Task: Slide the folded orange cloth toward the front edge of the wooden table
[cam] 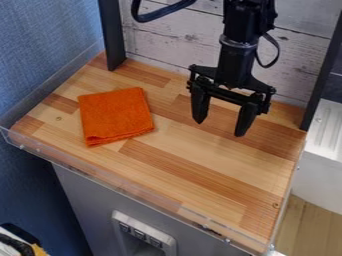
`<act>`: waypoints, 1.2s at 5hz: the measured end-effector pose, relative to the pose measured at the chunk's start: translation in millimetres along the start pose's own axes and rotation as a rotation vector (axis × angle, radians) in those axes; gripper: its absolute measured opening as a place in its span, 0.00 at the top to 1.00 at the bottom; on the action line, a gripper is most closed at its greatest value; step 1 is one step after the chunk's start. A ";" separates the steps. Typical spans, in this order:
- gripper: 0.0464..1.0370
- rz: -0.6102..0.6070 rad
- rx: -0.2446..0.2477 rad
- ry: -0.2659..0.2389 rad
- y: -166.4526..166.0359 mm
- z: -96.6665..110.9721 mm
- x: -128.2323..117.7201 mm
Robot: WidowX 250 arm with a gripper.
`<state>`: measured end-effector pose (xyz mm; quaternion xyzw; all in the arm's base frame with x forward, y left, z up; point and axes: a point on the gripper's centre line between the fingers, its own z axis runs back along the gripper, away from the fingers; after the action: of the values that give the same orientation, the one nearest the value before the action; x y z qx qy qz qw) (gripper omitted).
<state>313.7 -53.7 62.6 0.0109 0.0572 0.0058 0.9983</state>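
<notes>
**Folded cloth on bench left, open gripper over bench right**

Left: orange cloth lies flat on the bench, nearer the left edge than the right, set in from the front edge. Outline roughly square, sides slightly askew to the bench edges. Layers show along its front side, so it is folded; the folding probably accounts for the compact shape. Whole cloth is borne by the wood with no overhang, which should keep it from sagging or sliding off. A clear guard runs along the front edge; presumably there to stop things slipping over.

Right of cloth: black gripper hangs over the far right part of the bench, well apart from the cloth. Fingers spread wide, nothing between them. Tips point down, one to the left and one to the right; this posture would suit straddling something from above, my reading only. No contact with the wood can be made out; clearance cannot be judged from this angle. Cable loop stands out to the right of the wrist, likely slack to let the joint turn.

Far right: white unit beside the bench's right edge, separate from the work surface.
</notes>
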 end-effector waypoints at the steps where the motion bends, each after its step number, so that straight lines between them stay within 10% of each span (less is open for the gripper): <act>1: 0.04 0.058 -0.007 0.003 8.8 -3.5 -0.6; 6: 0.04 0.623 -0.108 -0.150 118.1 6.0 -16.6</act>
<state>296.6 64.0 73.1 -0.0247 -0.0229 0.3134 0.9490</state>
